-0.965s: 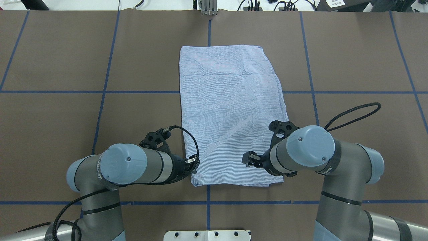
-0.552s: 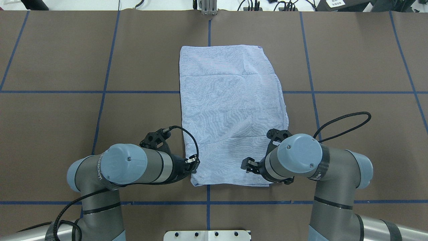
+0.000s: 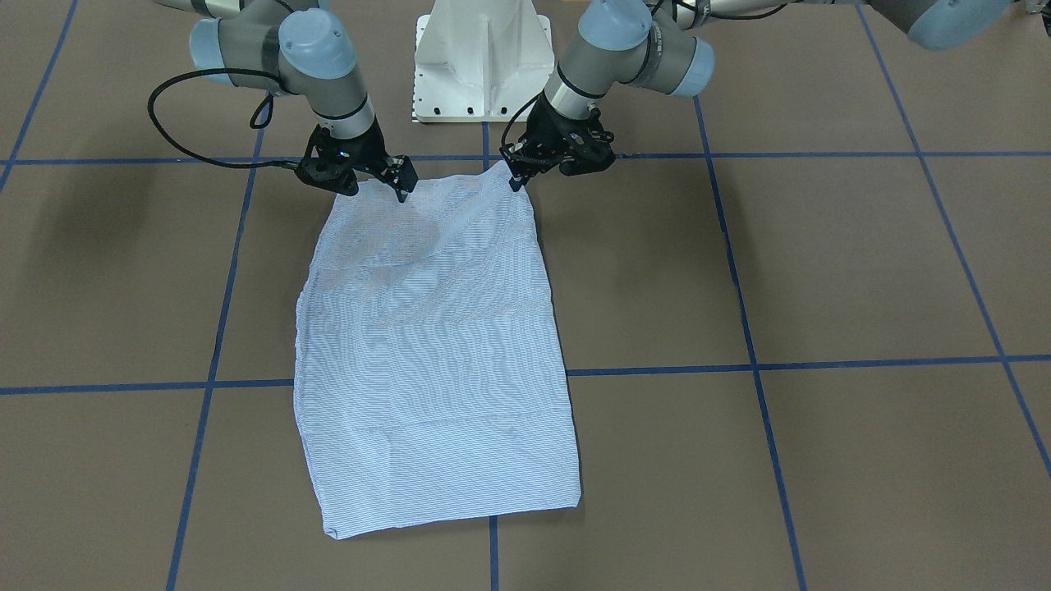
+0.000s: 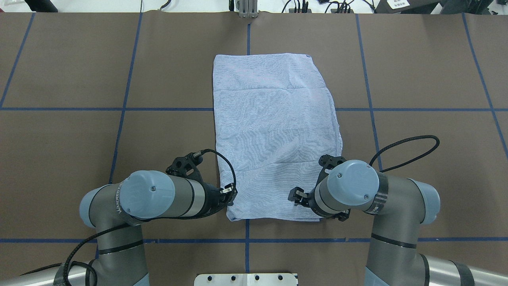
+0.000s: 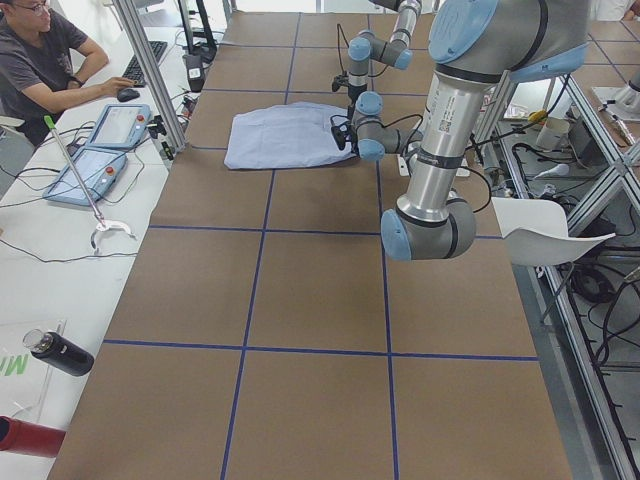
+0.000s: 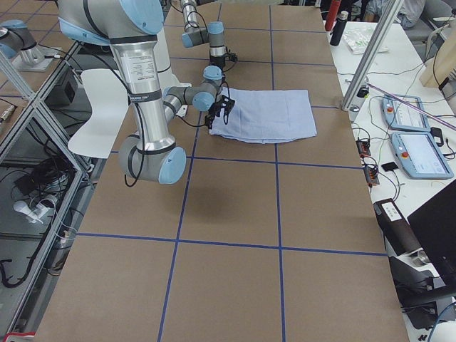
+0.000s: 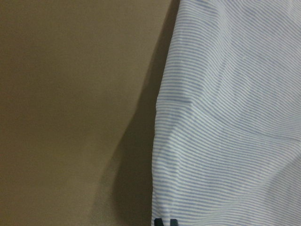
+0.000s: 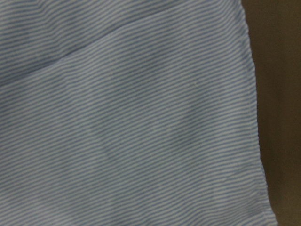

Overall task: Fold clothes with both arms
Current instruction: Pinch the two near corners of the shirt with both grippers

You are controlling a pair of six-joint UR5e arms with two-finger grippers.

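The light blue striped shirt lies folded into a tall rectangle in the middle of the brown table; it also shows in the front view. My left gripper is at its near left corner. In the front view that gripper pinches the corner slightly up. The left wrist view shows the fingertips shut together at the cloth's edge. My right gripper is down on the near right part of the shirt. The right wrist view is filled with cloth, with the fingers hidden.
The white pedestal base stands just in front of the shirt's near edge. Blue tape lines grid the table. A person sits at a side desk with teach pendants, and a bottle lies there.
My right arm has dropped lower and drawn back toward the base, and now covers the shirt's near right corner. The left arm and the shirt's far part have stayed still.
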